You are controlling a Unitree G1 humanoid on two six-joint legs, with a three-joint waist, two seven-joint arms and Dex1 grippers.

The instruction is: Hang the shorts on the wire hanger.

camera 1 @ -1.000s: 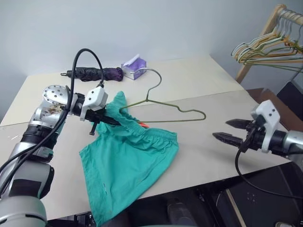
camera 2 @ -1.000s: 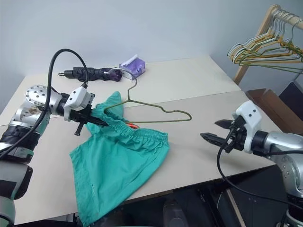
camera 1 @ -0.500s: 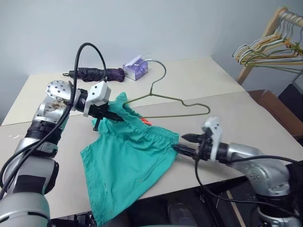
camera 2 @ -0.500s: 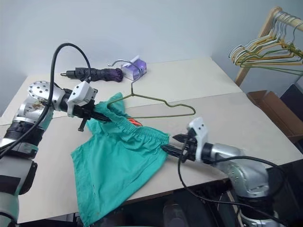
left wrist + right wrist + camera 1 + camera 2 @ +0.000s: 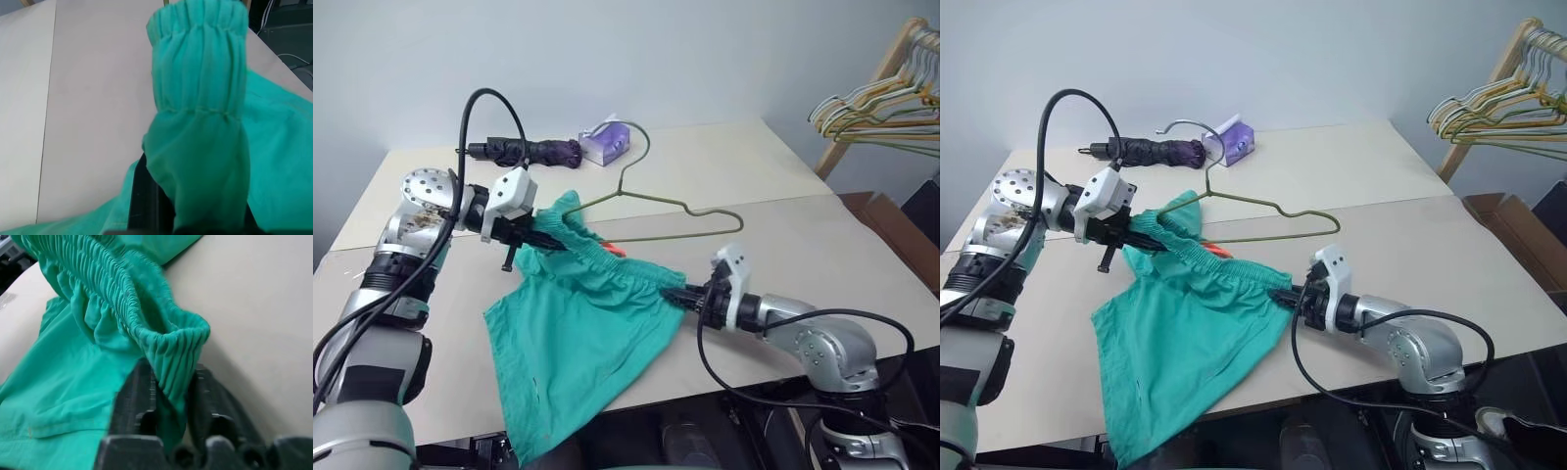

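Shorts (image 5: 578,343): teal-green fabric, spread on the near part of the pale table (image 5: 822,245), one leg hanging over the near edge at 6 o'clock, the gathered waistband running across the far side of the cloth. Right gripper (image 5: 683,294): at 3 o'clock of the shorts, low over the tabletop, its two black fingers (image 5: 137,396) clenched on the waistband's right end, the ruffled elastic pinched between them. Left gripper (image 5: 543,241): at 10 o'clock of the shorts, raised off the table, clamped on the waistband's left end, which stands up in a bunched fold around the fingertips. Wire hanger (image 5: 656,215): thin olive-gold triangle, held up off the table at 12 o'clock, its left end tucked inside the waistband, its hook curving toward the far side. Small orange item (image 5: 614,253): between waistband and hanger, too small to identify. Purple tissue box (image 5: 607,145) and dark folded umbrella (image 5: 524,151): far edge, 11 o'clock. Bunched pale hangers (image 5: 876,103) on a wooden rack: 2 o'clock, beyond the table.
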